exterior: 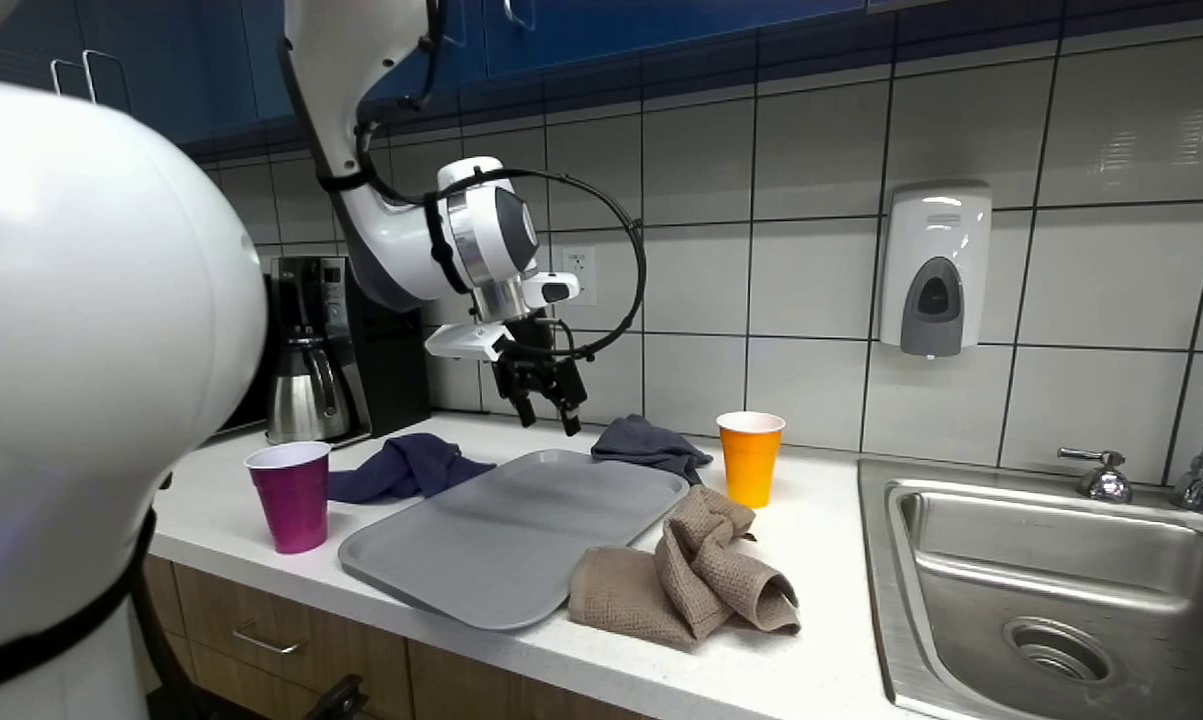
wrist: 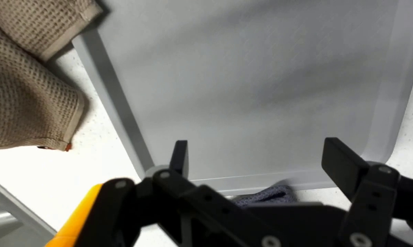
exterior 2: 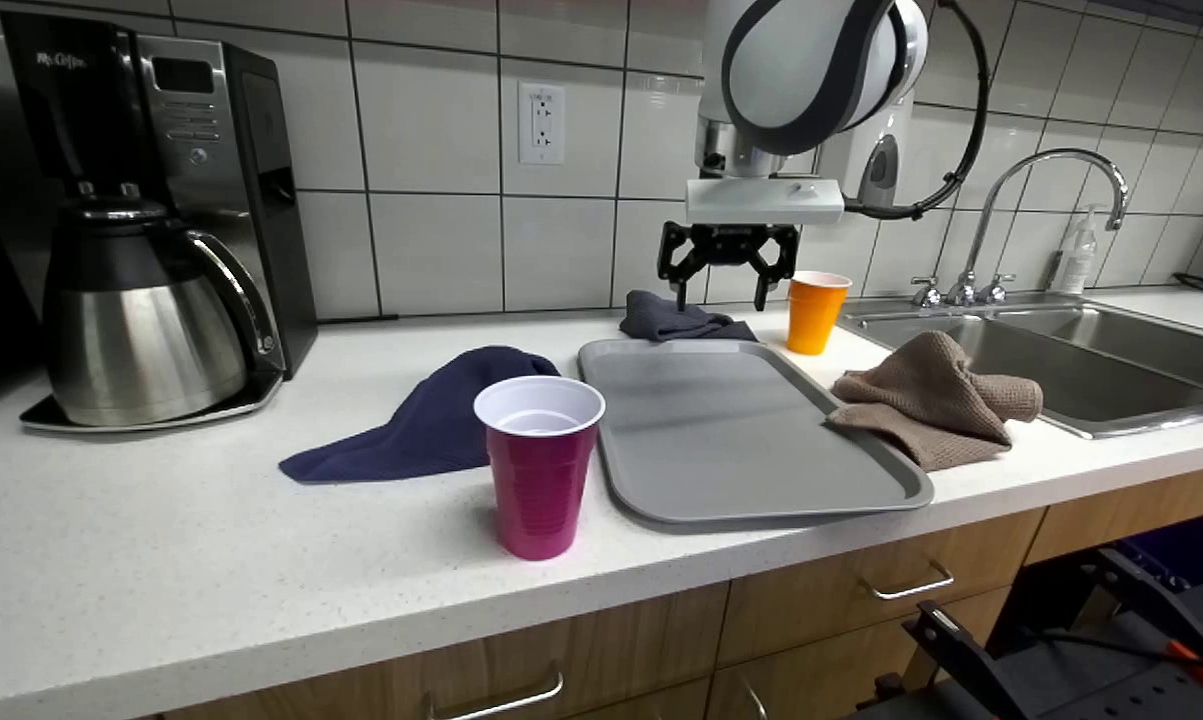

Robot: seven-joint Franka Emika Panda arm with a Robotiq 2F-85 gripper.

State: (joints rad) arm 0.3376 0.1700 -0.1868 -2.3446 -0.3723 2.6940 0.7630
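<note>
Open and holding nothing, my gripper (exterior 2: 721, 303) hangs with its fingers down above the back end of the grey tray (exterior 2: 751, 430). Close below it, a crumpled dark grey cloth (exterior: 646, 445) lies at the tray's back edge; the wrist view shows only a fold of this cloth (wrist: 271, 196), the rest hidden behind the gripper. An orange cup (exterior: 751, 460) stands upright to the right of that cloth. A rumpled brown cloth (exterior 2: 926, 400) overlaps the tray's right edge. On the opposite side are a navy cloth (exterior 2: 431, 425) and an upright magenta cup (exterior 2: 539, 490).
A coffee maker with a steel carafe (exterior 2: 146, 330) occupies the counter's left end. To the right is a metal sink (exterior: 1051, 600) with a faucet (exterior 2: 1041, 160). The tiled wall (exterior: 701, 270) rises behind the gripper, with a soap dispenser (exterior: 936, 270) mounted on it.
</note>
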